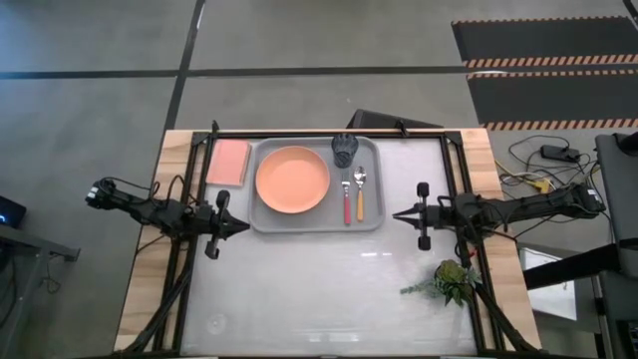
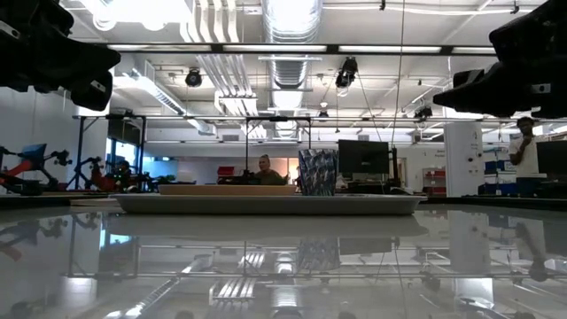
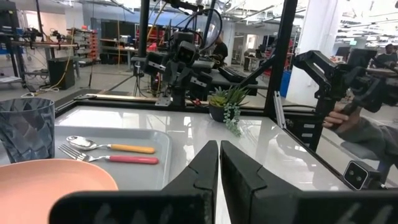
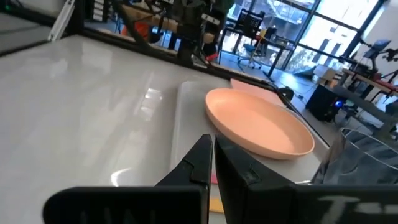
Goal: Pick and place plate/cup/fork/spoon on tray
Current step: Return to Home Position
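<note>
The grey tray (image 1: 369,221) lies at the table's far middle. On it sit the salmon-orange plate (image 1: 292,179), the dark blue-grey cup (image 1: 344,150), the red-handled fork (image 1: 346,202) and the orange-handled spoon (image 1: 360,197), side by side to the right of the plate. They also show in the left wrist view: plate (image 3: 50,180), cup (image 3: 25,127), fork (image 3: 112,158), spoon (image 3: 109,146). My left gripper (image 1: 244,226) is shut and empty, left of the tray. My right gripper (image 1: 396,215) is shut and empty, right of the tray.
A pink flat rectangle (image 1: 229,162) lies left of the tray. A small green plant (image 1: 449,279) stands at the near right. A dark frame (image 1: 329,133) runs around the table. A person's hand (image 3: 348,118) shows beyond the table's near side.
</note>
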You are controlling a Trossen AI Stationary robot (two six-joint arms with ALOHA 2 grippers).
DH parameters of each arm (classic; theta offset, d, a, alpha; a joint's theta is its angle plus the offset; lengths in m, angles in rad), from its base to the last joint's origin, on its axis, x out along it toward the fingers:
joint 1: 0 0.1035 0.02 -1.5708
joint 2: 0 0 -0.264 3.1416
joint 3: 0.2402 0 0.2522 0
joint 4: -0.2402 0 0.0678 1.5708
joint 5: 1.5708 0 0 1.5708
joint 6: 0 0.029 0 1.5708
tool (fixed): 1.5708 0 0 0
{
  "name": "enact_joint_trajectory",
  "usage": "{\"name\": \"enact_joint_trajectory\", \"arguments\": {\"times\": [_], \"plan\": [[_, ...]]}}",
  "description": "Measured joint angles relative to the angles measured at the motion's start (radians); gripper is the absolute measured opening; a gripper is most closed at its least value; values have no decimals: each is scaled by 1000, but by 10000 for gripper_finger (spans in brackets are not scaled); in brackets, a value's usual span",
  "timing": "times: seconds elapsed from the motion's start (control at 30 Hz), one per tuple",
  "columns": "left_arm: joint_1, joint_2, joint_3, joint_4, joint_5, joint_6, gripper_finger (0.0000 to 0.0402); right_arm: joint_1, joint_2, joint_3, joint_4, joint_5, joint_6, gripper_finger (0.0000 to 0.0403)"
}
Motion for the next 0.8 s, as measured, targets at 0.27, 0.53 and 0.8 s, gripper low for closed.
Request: {"name": "enact_joint_trajectory", "arguments": {"times": [0.27,0.53,0.8], "plan": [[0,0,0,0,0,0,0,0,0,0,-106,0,-9,9],[0,0,0,0,0,0,0,0,0,0,-174,0,185,9],[0,0,0,0,0,0,0,0,0,-1,-175,-1,279,9]]}}
